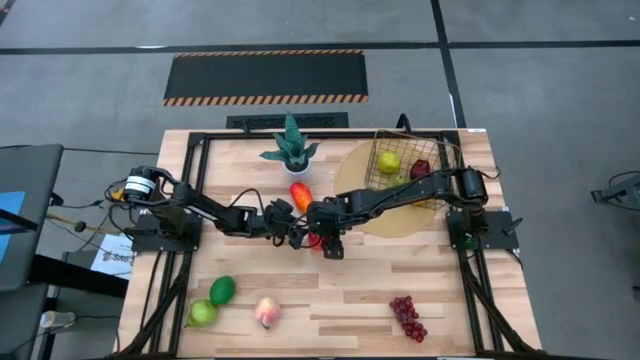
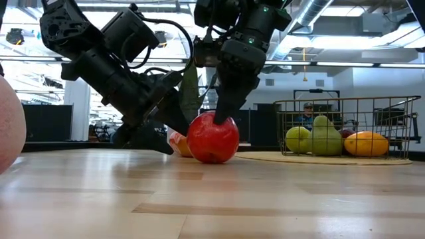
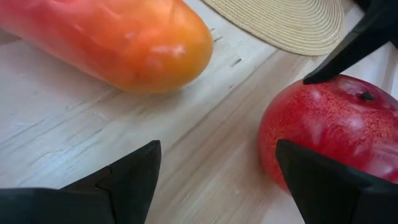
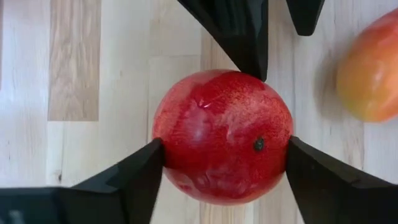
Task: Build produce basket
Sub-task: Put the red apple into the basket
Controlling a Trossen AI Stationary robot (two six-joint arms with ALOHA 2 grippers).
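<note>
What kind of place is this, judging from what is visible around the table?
Probably a robotics lab or workshop in an industrial-style building. The low view shows exposed ceiling ducts and strip lights, and a person beyond the basket. The high view shows a hazard-striped floor mat and a framed wooden table.

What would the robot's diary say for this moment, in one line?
right gripper: closed around red apple on table | left gripper: open beside it | basket: partly filled

The wooden table [image 1: 330, 290] is carrying a round mat [image 1: 352, 180], a potted plant [image 1: 291, 150] and scattered produce — grapes [image 1: 407, 317], peach [image 1: 266, 312], avocado [image 1: 222, 290] — along its near edge.
</note>
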